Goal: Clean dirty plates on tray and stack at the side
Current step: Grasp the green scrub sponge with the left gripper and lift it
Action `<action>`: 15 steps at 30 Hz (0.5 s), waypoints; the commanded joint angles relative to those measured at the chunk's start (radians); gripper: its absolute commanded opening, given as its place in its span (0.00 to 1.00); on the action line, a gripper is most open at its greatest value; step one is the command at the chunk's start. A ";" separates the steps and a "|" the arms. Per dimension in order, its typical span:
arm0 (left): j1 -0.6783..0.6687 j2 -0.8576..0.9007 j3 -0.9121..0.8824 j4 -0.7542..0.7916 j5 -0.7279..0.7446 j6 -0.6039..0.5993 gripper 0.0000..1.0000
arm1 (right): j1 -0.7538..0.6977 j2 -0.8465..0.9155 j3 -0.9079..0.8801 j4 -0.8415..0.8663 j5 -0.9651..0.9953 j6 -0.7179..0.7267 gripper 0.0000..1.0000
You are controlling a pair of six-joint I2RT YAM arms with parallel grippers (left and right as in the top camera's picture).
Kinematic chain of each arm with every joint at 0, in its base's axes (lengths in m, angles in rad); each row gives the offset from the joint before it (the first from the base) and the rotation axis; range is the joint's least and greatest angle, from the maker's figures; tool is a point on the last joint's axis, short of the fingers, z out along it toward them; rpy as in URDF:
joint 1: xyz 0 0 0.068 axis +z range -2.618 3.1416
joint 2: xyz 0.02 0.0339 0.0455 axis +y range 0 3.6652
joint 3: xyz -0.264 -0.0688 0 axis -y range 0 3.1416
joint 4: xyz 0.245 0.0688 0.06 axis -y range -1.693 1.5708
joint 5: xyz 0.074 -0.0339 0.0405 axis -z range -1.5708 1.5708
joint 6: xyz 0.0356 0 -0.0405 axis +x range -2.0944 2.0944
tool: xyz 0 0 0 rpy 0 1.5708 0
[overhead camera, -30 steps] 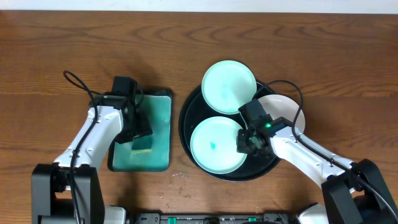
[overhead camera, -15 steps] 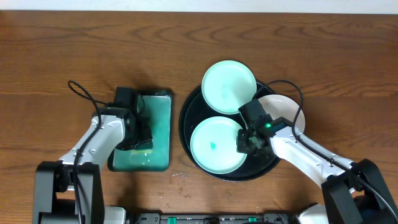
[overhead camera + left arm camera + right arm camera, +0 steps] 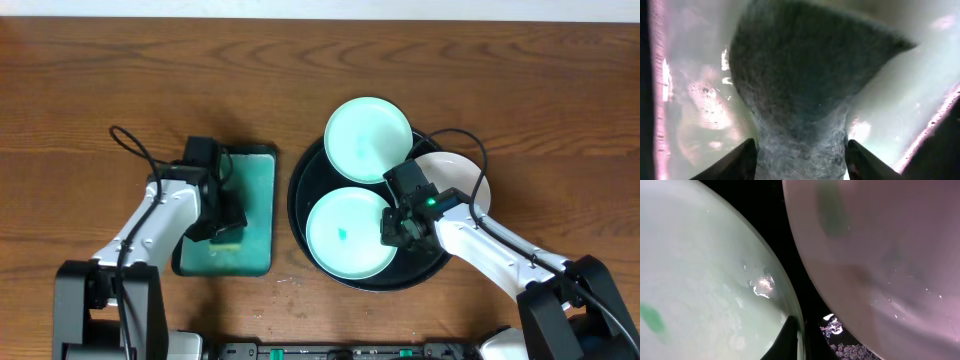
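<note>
- Where the overhead camera looks straight down, a brown wooden table (image 3: 120, 60) with strong grain fills the view from edge to edge.
- A rectangular teal-green pad (image 3: 258, 200) with a dark rim lies left of the round black tray (image 3: 297, 195), just beside it and apart from it.
- Three dirty plates sit at the tray. The back plate (image 3: 368, 138) overhangs the far rim. The front plate (image 3: 335, 255) lies inside and bears a teal smudge (image 3: 342, 235). The white right plate (image 3: 455, 172) is partly covered by the right arm and crossed by a black cable (image 3: 481, 148).
- The left gripper (image 3: 224, 215) is over the pad, its fingers (image 3: 740, 157) open around a grey, coarse sponge (image 3: 800, 90).
- The right gripper (image 3: 398, 228) is at the front plate's right rim. Only one fingertip (image 3: 789, 332) shows there, but the gripper is shut.
</note>
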 commanded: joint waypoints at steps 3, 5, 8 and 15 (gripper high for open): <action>0.002 -0.025 0.032 -0.022 -0.012 -0.001 0.59 | 0.000 0.041 -0.013 0.014 0.035 0.003 0.01; 0.002 -0.025 0.032 -0.018 -0.013 0.006 0.57 | 0.000 0.041 -0.013 0.014 0.035 0.003 0.01; 0.002 -0.024 0.030 -0.008 -0.016 0.006 0.49 | 0.000 0.041 -0.013 0.014 0.035 0.003 0.01; 0.002 0.005 -0.023 0.055 -0.019 0.006 0.32 | 0.000 0.041 -0.013 0.014 0.035 0.003 0.01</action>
